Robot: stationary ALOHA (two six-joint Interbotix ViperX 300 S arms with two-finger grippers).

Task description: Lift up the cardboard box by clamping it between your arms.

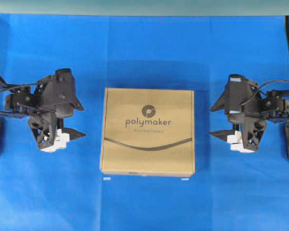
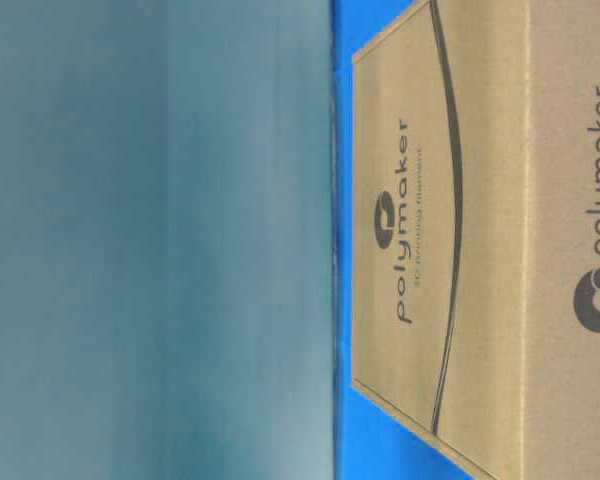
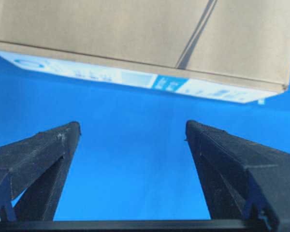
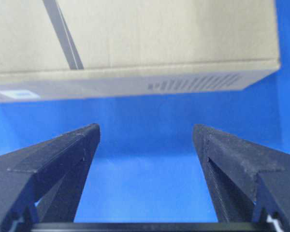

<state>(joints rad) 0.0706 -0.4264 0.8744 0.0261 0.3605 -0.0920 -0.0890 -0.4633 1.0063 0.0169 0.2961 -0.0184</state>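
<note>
The left gripper [image 1: 71,131] hangs with its fingers spread wide and nothing between them; from its own wrist camera the two black fingers [image 3: 48,150] frame bare blue cloth, with the box's side wall just ahead. The right gripper [image 1: 222,135] mirrors it, jaws equally wide and empty, facing the opposite side wall. Both stand apart from the box, touching nothing.

The cardboard box [image 1: 148,131] lies flat on the blue table cover [image 1: 144,53], midway between the two arms. It is nearly square from above, so there's hardly a long axis to speak of; its thin dimension is its height. The "polymaker" lettering reads upright in the overhead view, running from the left gripper's side towards the right one, and the curved black line sweeps the same way beneath it.

I'd judge it a stiff, flat carton, probably with some weight inside, though that can't be seen. Plain cardboard walls are fairly smooth, so a squeeze has to be firm and even or it will slip. The sensible hold is on the two opposite side walls facing the grippers, near their middles, pressing inward level so the box doesn't tip as it rises.
</note>
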